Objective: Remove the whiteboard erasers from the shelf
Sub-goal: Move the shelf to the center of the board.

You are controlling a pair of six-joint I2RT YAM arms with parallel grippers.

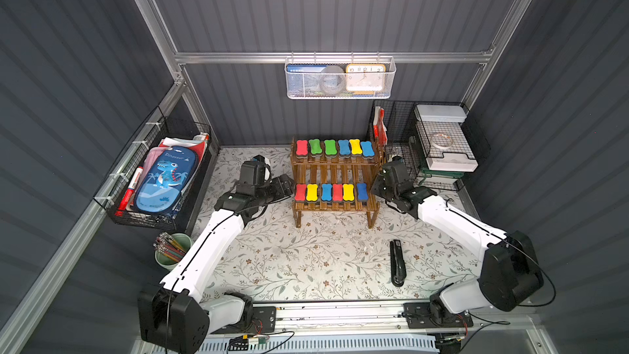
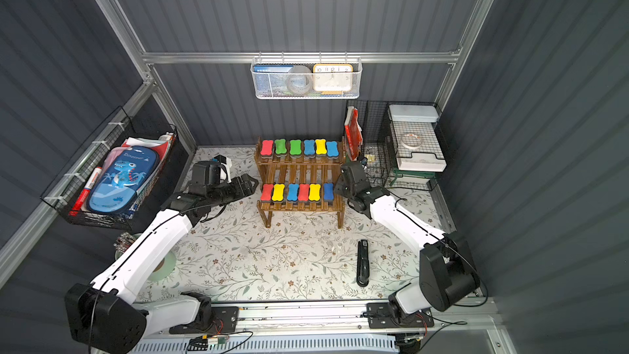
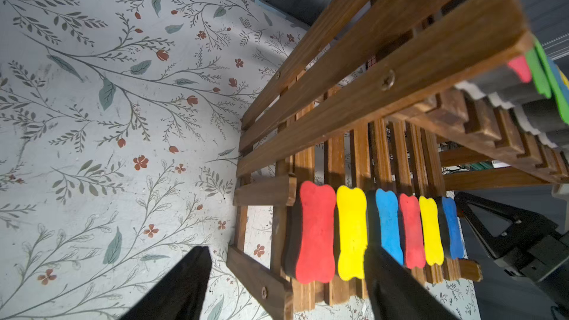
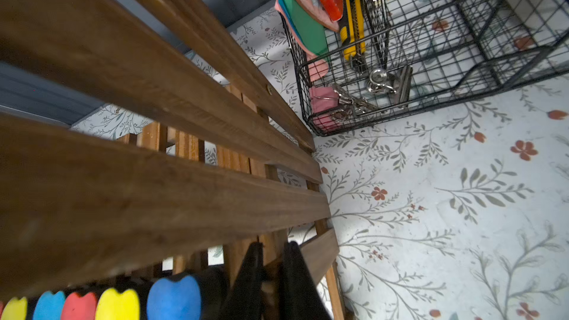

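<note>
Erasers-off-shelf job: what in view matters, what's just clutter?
Job: twelve whiteboard erasers, wooden shelf, left claw, right claw.
Clutter: black stapler, pencil cup, dinosaur pencil case, red marker, white mesh basket, clock, wire rack.

The shelf stands on the table, toward 12 o'clock from its middle. Whiteboard erasers lie on it: six abreast on the upper tier, six on the lower tier at 6 o'clock of them. The left claw is just off the lower tier's 9 o'clock end, and the right claw is at its 3 o'clock end. A stapler lies on the table at the shelf's 5 o'clock. A wire rack stands at 2 o'clock. A hanging rack is at 9 o'clock, a pencil cup at 8 o'clock, and a mesh basket on the wall at 12 o'clock.
</note>
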